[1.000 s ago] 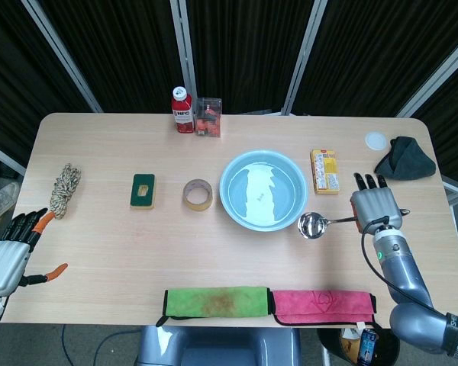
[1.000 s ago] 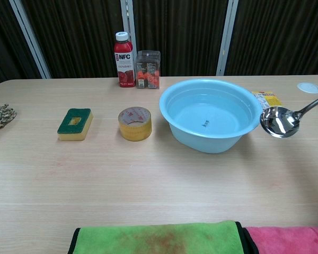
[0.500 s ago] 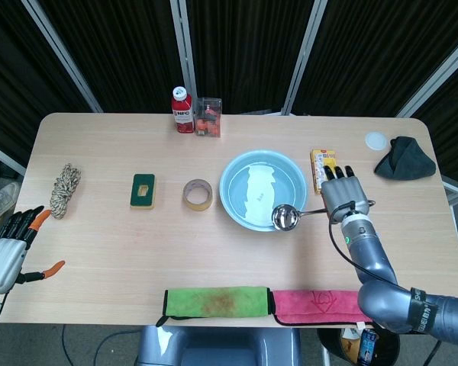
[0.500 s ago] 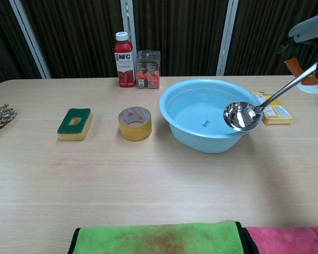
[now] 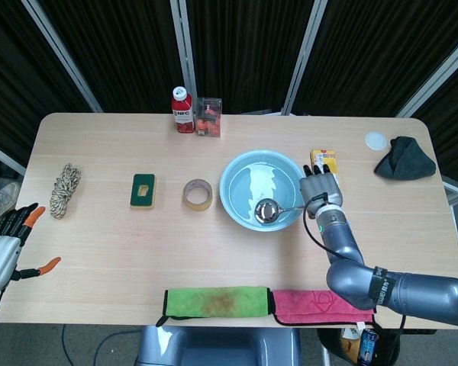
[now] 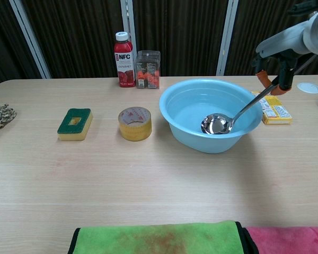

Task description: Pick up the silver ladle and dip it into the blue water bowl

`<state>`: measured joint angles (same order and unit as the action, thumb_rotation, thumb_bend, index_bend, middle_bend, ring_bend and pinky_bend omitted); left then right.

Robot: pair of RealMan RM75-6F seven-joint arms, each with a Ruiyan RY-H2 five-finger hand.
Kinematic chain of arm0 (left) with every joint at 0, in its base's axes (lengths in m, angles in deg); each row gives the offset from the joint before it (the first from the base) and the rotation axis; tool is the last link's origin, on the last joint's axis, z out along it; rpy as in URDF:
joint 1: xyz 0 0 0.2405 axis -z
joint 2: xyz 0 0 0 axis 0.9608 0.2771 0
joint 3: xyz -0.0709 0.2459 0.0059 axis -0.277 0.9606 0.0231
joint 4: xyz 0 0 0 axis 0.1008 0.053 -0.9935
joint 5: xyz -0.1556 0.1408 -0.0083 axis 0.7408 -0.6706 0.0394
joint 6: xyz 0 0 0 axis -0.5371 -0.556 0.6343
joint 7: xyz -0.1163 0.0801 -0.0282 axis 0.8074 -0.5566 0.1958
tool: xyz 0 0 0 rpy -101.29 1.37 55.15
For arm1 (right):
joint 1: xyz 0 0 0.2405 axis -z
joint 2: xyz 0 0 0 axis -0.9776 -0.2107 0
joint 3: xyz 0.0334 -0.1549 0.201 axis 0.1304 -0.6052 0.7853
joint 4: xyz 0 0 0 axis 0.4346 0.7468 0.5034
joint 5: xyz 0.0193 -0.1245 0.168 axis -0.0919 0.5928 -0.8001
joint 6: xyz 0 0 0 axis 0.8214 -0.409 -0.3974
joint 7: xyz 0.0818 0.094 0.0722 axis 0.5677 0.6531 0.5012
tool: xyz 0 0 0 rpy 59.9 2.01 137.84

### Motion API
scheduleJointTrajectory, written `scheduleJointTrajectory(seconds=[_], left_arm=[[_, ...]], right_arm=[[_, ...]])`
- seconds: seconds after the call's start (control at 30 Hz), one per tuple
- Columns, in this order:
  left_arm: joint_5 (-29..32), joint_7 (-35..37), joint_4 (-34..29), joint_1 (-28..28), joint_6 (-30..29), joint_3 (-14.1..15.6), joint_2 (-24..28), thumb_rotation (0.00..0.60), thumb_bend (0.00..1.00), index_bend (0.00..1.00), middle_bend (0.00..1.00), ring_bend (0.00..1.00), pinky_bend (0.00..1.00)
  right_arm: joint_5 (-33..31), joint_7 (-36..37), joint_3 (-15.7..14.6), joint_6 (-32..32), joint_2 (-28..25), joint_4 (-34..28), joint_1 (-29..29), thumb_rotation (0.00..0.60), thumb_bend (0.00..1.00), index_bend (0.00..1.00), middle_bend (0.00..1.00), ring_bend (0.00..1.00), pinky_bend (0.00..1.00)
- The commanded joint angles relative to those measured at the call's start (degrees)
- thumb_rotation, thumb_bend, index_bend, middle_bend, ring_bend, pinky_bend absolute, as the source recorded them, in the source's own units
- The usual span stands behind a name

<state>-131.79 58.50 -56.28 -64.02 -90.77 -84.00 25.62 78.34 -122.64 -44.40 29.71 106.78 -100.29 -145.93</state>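
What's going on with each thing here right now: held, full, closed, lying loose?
silver ladle: held, cup down inside the bowl
blue water bowl: upright, holds water
right hand: grips the ladle's handle
left hand: holds nothing, fingers apart
red bottle: upright, capped
tape roll: lying flat

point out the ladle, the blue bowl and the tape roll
silver ladle [image 6: 214,124], chest view, on the shiny cup inside the bowl
blue water bowl [image 6: 201,143], chest view, on the outer front wall
tape roll [image 6: 134,129], chest view, on its yellow side
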Motion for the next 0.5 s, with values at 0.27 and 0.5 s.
scheduleJointTrajectory(seconds=[0.27, 0.5], left_arm=[[1.01, -0.92, 0.25, 0.32, 0.95, -0.29, -0.41, 0.378, 0.19, 0.0, 0.0, 0.0, 0.0], [2.03, -2.29, 0.35, 0.72, 1.92, -0.61, -1.0, 0.373, 0.19, 0.0, 0.0, 0.0, 0.0]], right_arm=[[-4.24, -1.76, -1.7, 5.82, 6.33, 10.75, -3.67, 0.6, 0.48, 0.69, 0.0, 0.0, 0.0], [-8.04, -2.71, -2.48, 10.04, 8.77, 17.62, -5.78, 0.6, 0.48, 0.69, 0.0, 0.0, 0.0]])
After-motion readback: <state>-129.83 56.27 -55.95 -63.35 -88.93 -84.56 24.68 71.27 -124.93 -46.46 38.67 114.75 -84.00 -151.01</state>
